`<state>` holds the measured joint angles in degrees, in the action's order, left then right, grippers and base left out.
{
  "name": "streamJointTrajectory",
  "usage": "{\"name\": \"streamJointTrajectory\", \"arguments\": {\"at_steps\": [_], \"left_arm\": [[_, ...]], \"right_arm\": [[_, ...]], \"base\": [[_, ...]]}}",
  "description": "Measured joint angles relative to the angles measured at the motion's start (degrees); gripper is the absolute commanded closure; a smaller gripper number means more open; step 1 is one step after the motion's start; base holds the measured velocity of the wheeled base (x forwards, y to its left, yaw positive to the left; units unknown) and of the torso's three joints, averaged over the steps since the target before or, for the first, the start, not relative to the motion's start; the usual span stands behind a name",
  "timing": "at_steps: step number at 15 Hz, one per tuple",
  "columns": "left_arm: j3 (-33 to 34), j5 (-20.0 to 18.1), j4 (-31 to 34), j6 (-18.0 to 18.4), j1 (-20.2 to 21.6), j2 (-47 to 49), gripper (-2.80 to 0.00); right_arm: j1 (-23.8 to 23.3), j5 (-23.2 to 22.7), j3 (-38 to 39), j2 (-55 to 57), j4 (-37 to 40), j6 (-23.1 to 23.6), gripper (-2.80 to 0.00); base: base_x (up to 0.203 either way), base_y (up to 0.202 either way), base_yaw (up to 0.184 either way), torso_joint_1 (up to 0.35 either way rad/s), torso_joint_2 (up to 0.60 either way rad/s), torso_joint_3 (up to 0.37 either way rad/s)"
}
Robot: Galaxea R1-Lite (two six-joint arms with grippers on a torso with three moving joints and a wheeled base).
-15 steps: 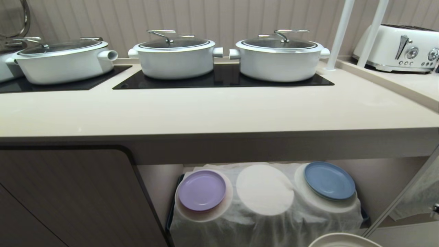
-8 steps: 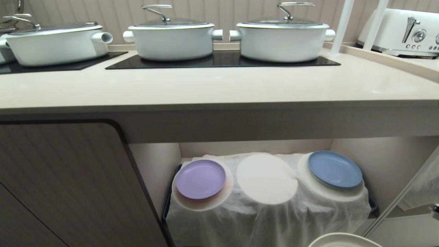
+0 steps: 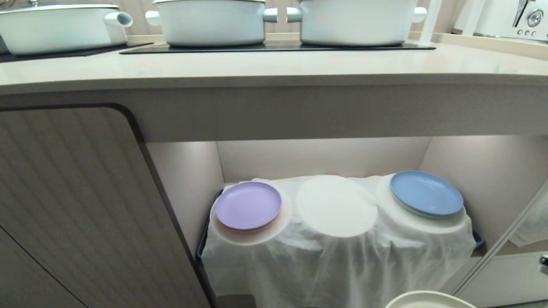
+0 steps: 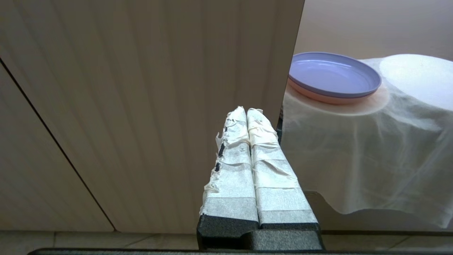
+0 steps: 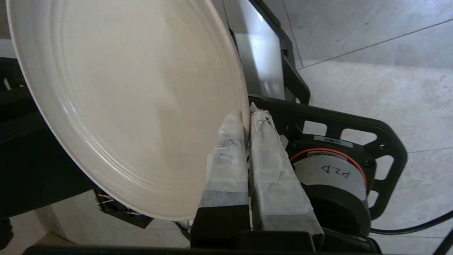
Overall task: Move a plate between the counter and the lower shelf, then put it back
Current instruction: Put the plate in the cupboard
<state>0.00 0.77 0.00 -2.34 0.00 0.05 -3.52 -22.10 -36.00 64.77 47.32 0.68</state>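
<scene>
The cream plate (image 5: 134,102) fills the right wrist view with its ringed upper face. My right gripper (image 5: 247,115) is shut on the plate's rim, low in front of the cabinet; only the plate's edge (image 3: 428,299) shows at the bottom of the head view. The lower shelf (image 3: 325,158) is a lit recess with a white cloth (image 3: 338,256) draped over three round pads; the middle pad (image 3: 336,205) is bare. The counter (image 3: 274,64) runs above it. My left gripper (image 4: 247,111) is shut on nothing, parked low in front of the ribbed cabinet door (image 4: 141,106).
A lilac plate (image 3: 248,205) lies on the left pad and a blue plate (image 3: 426,193) on the right pad. Three white pots (image 3: 214,21) stand on the counter's black panels, a toaster (image 3: 513,19) at the right. The brown door (image 3: 77,205) bounds the recess on the left.
The whole head view has sunk: the counter top slid up toward the picture's top and more of the shelf recess came into sight. The plate's edge stays at the bottom; both arms kept still.
</scene>
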Motion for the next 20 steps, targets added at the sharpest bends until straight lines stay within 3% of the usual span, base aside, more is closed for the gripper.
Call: {"name": "streamJointTrajectory", "arguments": {"at_steps": [20], "left_arm": [[0.00,0.02,-0.07,0.01,0.00,0.00,0.00]], "right_arm": [[-0.51,-0.50,-2.41,0.22,-0.63,-0.16,0.00]], "base": [[0.000,0.000,0.000,-0.003,0.01,0.008]]}}
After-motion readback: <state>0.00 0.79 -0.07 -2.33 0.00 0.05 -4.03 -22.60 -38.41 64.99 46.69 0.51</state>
